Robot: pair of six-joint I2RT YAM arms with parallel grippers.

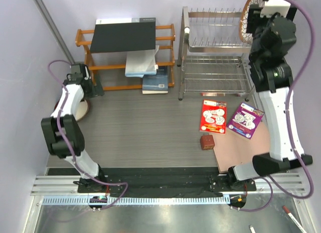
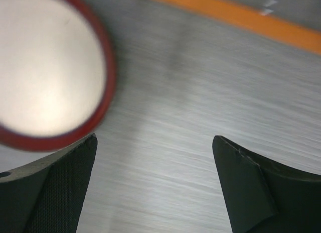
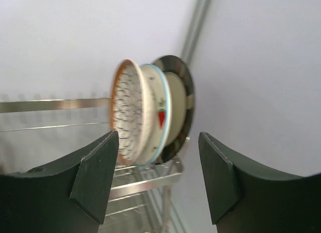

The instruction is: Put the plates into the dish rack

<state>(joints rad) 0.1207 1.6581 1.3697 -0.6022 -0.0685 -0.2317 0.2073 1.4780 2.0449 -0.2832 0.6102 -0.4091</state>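
Left gripper (image 2: 155, 185) gapes wide and empty; the maroon-rimmed plate (image 2: 47, 67) lies up-left of it. Right gripper (image 3: 158, 178), also wide and empty, faces three slotted plates (image 3: 150, 112) in the dish rack (image 3: 60, 105) ahead. Closing off-centre could shove the flat plate aside.

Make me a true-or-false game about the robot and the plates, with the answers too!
1. Three plates stand in the rack. True.
2. The left tool grips the red-rimmed plate. False: that tool is open and empty, and the plate lies flat on the table.
3. The right tool is open and empty. True.
4. The cube sits in the rack. False: it sits on the table beside the red card.
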